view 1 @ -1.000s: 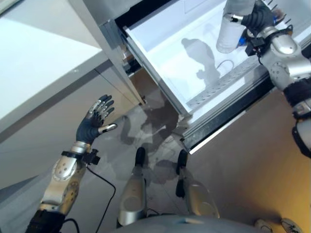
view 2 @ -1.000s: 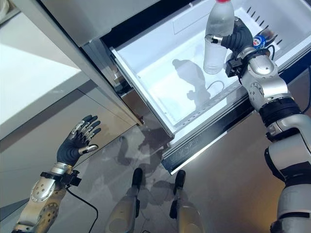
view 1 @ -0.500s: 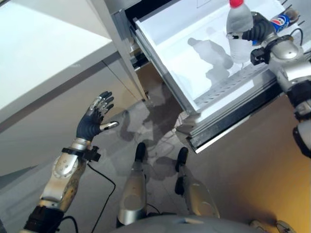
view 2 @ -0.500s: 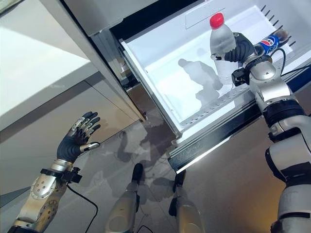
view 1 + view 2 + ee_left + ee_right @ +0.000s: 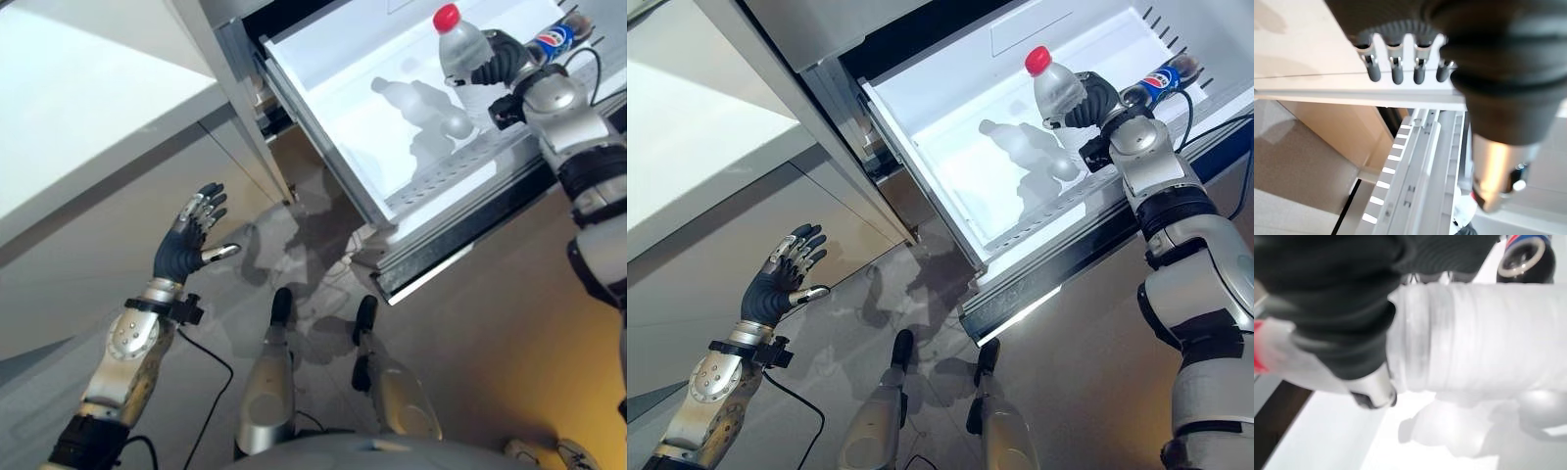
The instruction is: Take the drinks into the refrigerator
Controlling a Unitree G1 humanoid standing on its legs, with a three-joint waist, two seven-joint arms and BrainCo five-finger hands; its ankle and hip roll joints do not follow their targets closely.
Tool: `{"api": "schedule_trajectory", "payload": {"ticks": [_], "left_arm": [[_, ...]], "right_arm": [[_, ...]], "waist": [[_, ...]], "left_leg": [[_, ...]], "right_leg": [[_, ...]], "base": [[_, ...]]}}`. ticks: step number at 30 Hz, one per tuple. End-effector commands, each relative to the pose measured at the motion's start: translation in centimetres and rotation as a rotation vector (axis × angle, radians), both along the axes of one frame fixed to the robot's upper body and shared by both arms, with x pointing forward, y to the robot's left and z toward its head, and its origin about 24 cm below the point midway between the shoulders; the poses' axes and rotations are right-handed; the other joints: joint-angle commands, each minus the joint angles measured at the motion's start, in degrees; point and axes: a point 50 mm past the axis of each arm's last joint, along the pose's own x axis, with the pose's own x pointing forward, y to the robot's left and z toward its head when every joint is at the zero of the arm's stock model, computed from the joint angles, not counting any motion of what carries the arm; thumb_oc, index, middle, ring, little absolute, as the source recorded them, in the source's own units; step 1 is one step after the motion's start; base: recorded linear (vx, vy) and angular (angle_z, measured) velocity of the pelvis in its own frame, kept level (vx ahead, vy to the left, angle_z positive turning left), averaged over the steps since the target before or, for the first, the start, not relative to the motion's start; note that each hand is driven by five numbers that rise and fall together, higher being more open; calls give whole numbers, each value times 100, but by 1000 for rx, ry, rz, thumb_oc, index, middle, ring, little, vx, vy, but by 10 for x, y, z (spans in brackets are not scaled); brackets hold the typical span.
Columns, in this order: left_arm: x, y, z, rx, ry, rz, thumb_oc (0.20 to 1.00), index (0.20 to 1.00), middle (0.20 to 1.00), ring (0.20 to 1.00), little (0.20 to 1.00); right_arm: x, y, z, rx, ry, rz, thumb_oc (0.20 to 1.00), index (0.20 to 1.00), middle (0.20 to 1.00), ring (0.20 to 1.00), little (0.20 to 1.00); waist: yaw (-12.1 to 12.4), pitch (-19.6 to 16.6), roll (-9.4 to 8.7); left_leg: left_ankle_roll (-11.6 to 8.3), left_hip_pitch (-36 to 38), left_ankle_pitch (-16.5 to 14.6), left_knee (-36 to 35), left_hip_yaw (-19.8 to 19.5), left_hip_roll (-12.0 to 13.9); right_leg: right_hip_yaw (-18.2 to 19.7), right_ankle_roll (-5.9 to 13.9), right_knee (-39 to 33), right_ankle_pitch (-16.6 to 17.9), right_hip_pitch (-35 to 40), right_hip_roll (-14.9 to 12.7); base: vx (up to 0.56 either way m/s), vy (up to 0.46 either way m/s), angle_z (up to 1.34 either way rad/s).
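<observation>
The right hand [image 5: 1095,100] is curled tight around the clear water bottle [image 5: 1050,90], tilted over the open refrigerator drawer [image 5: 950,147] — released so, it may topple against the cola bottle [image 5: 1161,78]. The left hand [image 5: 779,284] hangs spread, holding nothing.

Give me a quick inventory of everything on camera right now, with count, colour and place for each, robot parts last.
Water bottle: one, clear with a red cap, held over the open drawer by the right robot hand.
Cola bottle: one, dark with a blue label, lying in the drawer's far right corner, beyond the held bottle.
Refrigerator drawer: one, white inside, pulled out.
Cabinet front: one, beige, left of the drawer.
Floor: grey-brown, below the drawer.
Left robot hand: one, silver fingers with dark tips, spread open in front of the cabinet, holding nothing.
Right robot hand: one, curled round the water bottle.
</observation>
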Motion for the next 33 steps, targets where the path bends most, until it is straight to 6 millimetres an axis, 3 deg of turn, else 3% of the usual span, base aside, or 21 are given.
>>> {"api": "schedule_trajectory", "payload": {"ticks": [1, 13, 15, 16, 33], "left_arm": [[-8, -10, 39, 32, -189, -47, 1000, 1000, 1000, 1000, 1000], [-8, -7, 41, 37, -194, -33, 1000, 1000, 1000, 1000, 1000], [-8, -6, 41, 39, -197, -30, 1000, 1000, 1000, 1000, 1000], [-8, -6, 41, 41, -197, -28, 1000, 1000, 1000, 1000, 1000], [-7, -1, 45, 71, -202, -29, 1000, 1000, 1000, 1000, 1000]], "right_arm": [[6, 25, 6, -63, -67, 34, 200, 200, 200, 200, 200], [7, 29, 4, -96, -65, 22, 216, 216, 216, 216, 216], [7, 30, 3, -97, -65, 26, 827, 827, 827, 827, 827], [7, 31, 5, -97, -69, 31, 1000, 1000, 1000, 1000, 1000], [5, 51, 13, -102, -100, 126, 1000, 1000, 1000, 1000, 1000]], "waist": [[-55, 341, -114], [-70, 334, -162], [-77, 338, -175], [-80, 337, -185], [-93, 173, -305]], "left_leg": [[466, 108, 21, -142, 0, -412], [482, 113, -17, -104, 22, -423], [483, 108, -20, -93, 26, -421], [483, 108, -24, -90, 35, -422], [491, 265, -123, -17, 73, -410]], "right_leg": [[5, 123, 954, -697, -368, -14], [9, 119, 939, -701, -342, -28], [15, 117, 938, -698, -341, -30], [20, 115, 937, -696, -341, -29], [48, 113, 934, -737, -157, -22]], "base": [[0, 0, 0], [-1, 2, 1], [0, 0, 0], [0, 0, 0], [0, 0, 0]]}}
